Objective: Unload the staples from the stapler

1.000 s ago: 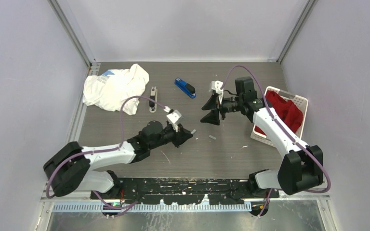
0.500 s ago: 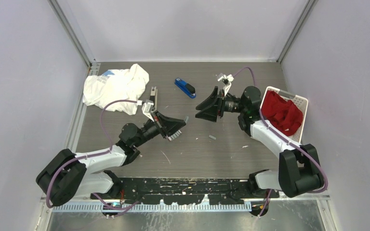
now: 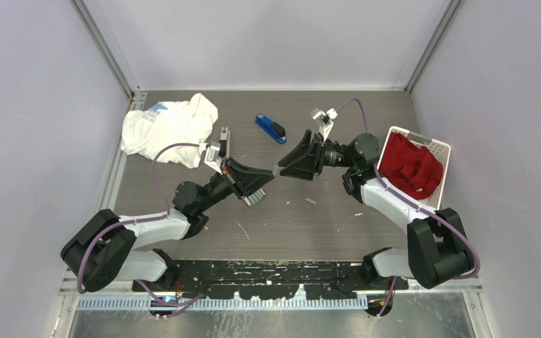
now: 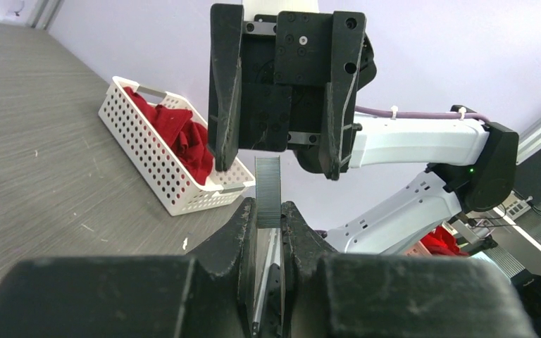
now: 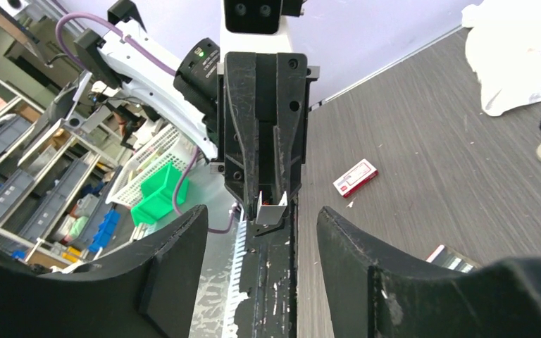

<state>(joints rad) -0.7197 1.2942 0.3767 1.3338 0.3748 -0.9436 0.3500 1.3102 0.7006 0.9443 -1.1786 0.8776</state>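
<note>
My left gripper (image 3: 268, 177) is shut on a grey strip of staples (image 4: 268, 191), raised off the table. The strip sticks out past the fingertips towards my right gripper (image 3: 285, 167). That one stands open, face to face with the left. In the left wrist view the strip's far end reaches the gap between the right gripper's (image 4: 276, 169) fingers without touching them. Seen end-on in the right wrist view, the staples (image 5: 270, 211) sit ahead of the spread right fingers (image 5: 176, 267). The blue stapler (image 3: 270, 128) lies on the table behind both grippers.
A grey and black long piece (image 3: 223, 141) lies left of the blue stapler. Crumpled white cloth (image 3: 169, 127) sits at the back left. A white basket (image 3: 440, 148) with red cloth stands right. A white-and-red box (image 5: 356, 177) and loose metal bits (image 3: 311, 201) lie on the table.
The left gripper rose from low over the table and turned the strip towards the right gripper. The right gripper swung round and moved in, and the two now nearly meet.
</note>
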